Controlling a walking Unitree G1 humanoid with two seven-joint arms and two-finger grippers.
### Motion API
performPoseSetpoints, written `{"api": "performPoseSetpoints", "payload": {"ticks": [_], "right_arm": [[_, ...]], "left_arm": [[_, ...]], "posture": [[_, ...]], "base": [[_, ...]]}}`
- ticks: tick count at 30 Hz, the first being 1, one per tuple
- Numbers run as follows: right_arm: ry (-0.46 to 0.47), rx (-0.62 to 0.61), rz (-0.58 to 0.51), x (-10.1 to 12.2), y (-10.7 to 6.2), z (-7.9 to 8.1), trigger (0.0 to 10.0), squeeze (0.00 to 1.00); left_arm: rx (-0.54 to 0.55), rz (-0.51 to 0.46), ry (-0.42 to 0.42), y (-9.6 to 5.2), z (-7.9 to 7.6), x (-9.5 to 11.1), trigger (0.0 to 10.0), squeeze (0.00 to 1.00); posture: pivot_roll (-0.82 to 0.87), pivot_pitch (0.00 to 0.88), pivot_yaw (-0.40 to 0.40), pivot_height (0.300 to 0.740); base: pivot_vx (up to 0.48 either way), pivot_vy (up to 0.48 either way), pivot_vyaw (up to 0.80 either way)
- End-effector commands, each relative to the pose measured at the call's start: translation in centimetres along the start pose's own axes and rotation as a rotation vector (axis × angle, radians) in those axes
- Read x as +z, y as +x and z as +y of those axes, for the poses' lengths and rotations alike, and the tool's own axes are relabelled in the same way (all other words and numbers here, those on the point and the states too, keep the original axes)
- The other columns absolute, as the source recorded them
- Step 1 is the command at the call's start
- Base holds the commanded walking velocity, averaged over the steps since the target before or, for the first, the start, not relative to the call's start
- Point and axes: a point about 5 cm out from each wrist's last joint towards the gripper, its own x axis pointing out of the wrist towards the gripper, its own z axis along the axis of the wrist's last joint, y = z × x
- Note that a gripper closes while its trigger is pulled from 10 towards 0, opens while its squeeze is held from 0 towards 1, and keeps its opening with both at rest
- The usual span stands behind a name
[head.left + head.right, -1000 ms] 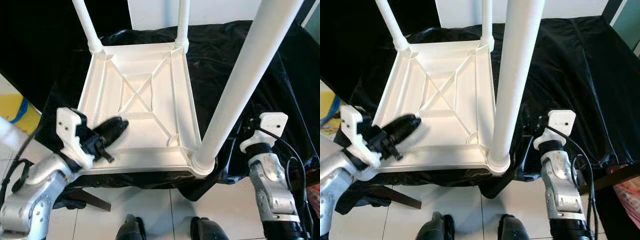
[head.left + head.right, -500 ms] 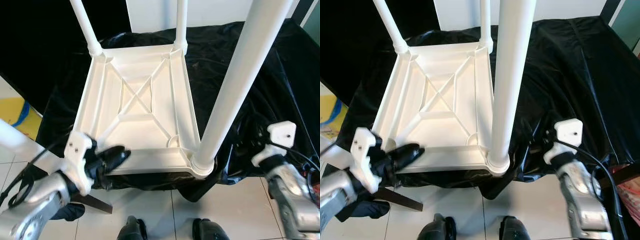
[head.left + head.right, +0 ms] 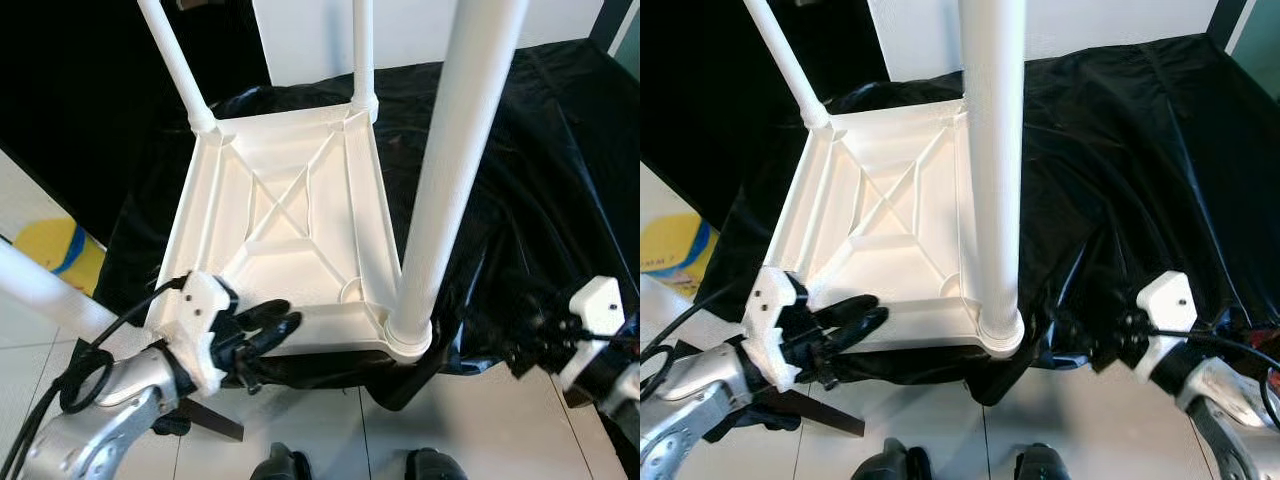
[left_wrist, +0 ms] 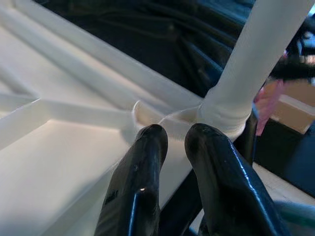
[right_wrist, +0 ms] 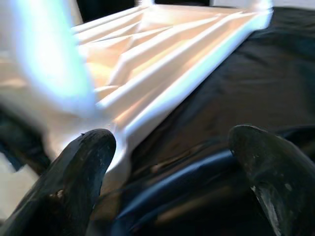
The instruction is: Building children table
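Note:
The white children's table [image 3: 290,200] lies upside down on a black cloth [image 3: 520,150]. Four white legs stand up from it: one at the near right corner [image 3: 450,170], one at the far left [image 3: 180,70] and one at the far right [image 3: 363,50]. The near left corner has the fourth. My left gripper [image 3: 280,322] is at the table's near rim beside that corner, its fingers slightly open with nothing between them [image 4: 177,135]. My right gripper [image 3: 1110,335] hangs low over the cloth, right of the near right leg, with its fingers [image 5: 83,162] wide open.
The near left leg slants in at the left edge. A yellow object [image 3: 65,255] lies on the floor to the left, and a dark strip [image 3: 215,420] under the table's front edge. My feet [image 3: 285,465] stand on white tiles. A cardboard box [image 4: 295,113] is beyond the near right leg.
My left gripper has drawn back from over the table's underside to its near rim. My right arm has moved nearer to me. The camera has shifted a little.

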Motion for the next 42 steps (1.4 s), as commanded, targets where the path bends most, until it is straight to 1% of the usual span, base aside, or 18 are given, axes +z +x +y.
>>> {"api": "performPoseSetpoints", "payload": {"ticks": [1, 4, 6, 8, 12, 14, 16, 18, 20, 21, 23, 24, 26, 27, 29, 35, 39, 42], "right_arm": [[0.024, 0.073, 0.013, 0.1, 0.0, 0.7, 10.0, 0.00], [0.039, 0.165, 0.030, 0.6, -0.2, 0.8, 10.0, 0.00], [0.039, 0.165, 0.030, 0.6, -0.2, 0.8, 10.0, 0.00], [0.030, 0.232, 0.045, 0.9, -0.1, 1.1, 10.0, 0.00], [0.029, 0.286, 0.051, 1.0, 0.1, 1.5, 10.0, 0.00], [0.020, 0.300, 0.043, 1.1, 0.6, 1.7, 10.0, 0.00], [0.015, 0.314, 0.027, 1.1, 1.5, 1.9, 10.0, 0.00], [0.015, 0.314, 0.027, 1.1, 1.5, 1.9, 10.0, 0.00], [0.009, 0.315, -0.004, 1.1, 2.8, 2.1, 10.0, 0.00], [0.009, 0.315, -0.004, 1.1, 2.8, 2.1, 10.0, 0.00], [-0.001, 0.333, -0.036, 0.9, 4.6, 3.0, 10.0, 0.00], [-0.001, 0.333, -0.036, 0.9, 4.6, 3.0, 10.0, 0.00], [-0.012, 0.281, -0.082, 0.5, 6.8, 3.5, 10.0, 0.00], [-0.012, 0.281, -0.082, 0.5, 6.8, 3.5, 10.0, 0.00], [-0.017, 0.232, -0.108, 0.3, 7.9, 3.5, 10.0, 0.00], [0.002, 0.162, -0.126, -0.1, 8.5, 2.6, 10.0, 0.00], [0.014, 0.101, -0.173, -0.2, 9.1, 0.7, 10.0, 0.00], [0.008, 0.080, -0.188, -0.2, 9.5, 0.1, 10.0, 0.00]], "left_arm": [[-0.072, -0.004, 0.001, 0.2, -0.3, -0.1, 10.0, 0.00], [-0.028, -0.067, -0.037, 1.2, 0.2, 0.5, 10.0, 0.00], [-0.028, -0.067, -0.037, 1.2, 0.2, 0.5, 10.0, 0.00], [-0.022, -0.070, -0.026, 1.4, 0.3, 0.7, 10.0, 0.00], [-0.011, -0.063, -0.013, 1.4, 0.5, 0.7, 10.0, 0.00], [-0.016, -0.051, -0.003, 1.5, 0.5, 0.6, 10.0, 0.00], [-0.028, -0.037, 0.038, 1.9, 0.6, 0.5, 10.0, 0.00], [-0.028, -0.037, 0.038, 1.9, 0.6, 0.5, 10.0, 0.00], [-0.030, -0.031, 0.063, 2.5, 0.8, 0.4, 10.0, 0.00], [-0.030, -0.031, 0.063, 2.5, 0.8, 0.4, 10.0, 0.00], [-0.033, -0.042, 0.051, 3.3, 1.0, 0.3, 10.0, 0.00], [-0.033, -0.042, 0.051, 3.3, 1.0, 0.3, 10.0, 0.00], [-0.032, -0.059, 0.050, 4.2, 0.9, 0.4, 10.0, 0.00], [-0.032, -0.059, 0.050, 4.2, 0.9, 0.4, 10.0, 0.00], [-0.034, -0.074, 0.048, 4.6, 0.9, 0.5, 10.0, 0.00], [-0.054, -0.088, 0.039, 4.9, 0.7, 0.5, 10.0, 0.00], [-0.053, -0.100, 0.039, 5.4, 0.7, 0.5, 10.0, 0.00], [-0.055, -0.102, 0.040, 5.5, 0.8, 0.5, 10.0, 0.00]], "posture": [[-0.14, 0.130, 0.139, 0.740], [-0.13, 0.130, 0.139, 0.740], [-0.13, 0.130, 0.139, 0.740], [-0.13, 0.132, 0.134, 0.740], [-0.11, 0.134, 0.126, 0.740], [-0.10, 0.136, 0.120, 0.740], [-0.09, 0.139, 0.113, 0.740], [-0.09, 0.139, 0.113, 0.740], [-0.07, 0.137, 0.102, 0.740], [-0.07, 0.137, 0.102, 0.740], [-0.08, 0.132, 0.091, 0.740], [-0.08, 0.132, 0.091, 0.740], [-0.08, 0.123, 0.078, 0.740], [-0.08, 0.123, 0.078, 0.740], [-0.08, 0.118, 0.068, 0.740], [-0.08, 0.115, 0.055, 0.740], [-0.09, 0.115, 0.056, 0.740], [-0.09, 0.115, 0.056, 0.740]], "base": [[0.000, 0.000, 0.00], [0.000, 0.000, 0.00], [0.000, 0.000, 0.00], [0.000, 0.000, 0.00], [0.000, 0.000, 0.00], [0.000, 0.000, 0.00], [0.000, 0.000, 0.00], [0.000, 0.000, 0.00], [0.000, 0.000, 0.00], [0.000, 0.000, 0.00], [0.000, 0.000, 0.00], [0.000, 0.000, 0.00], [0.000, 0.000, 0.00], [0.000, 0.000, 0.00], [0.000, 0.000, 0.00], [0.000, 0.000, 0.00], [0.000, 0.000, 0.00], [0.000, 0.000, 0.00]]}}
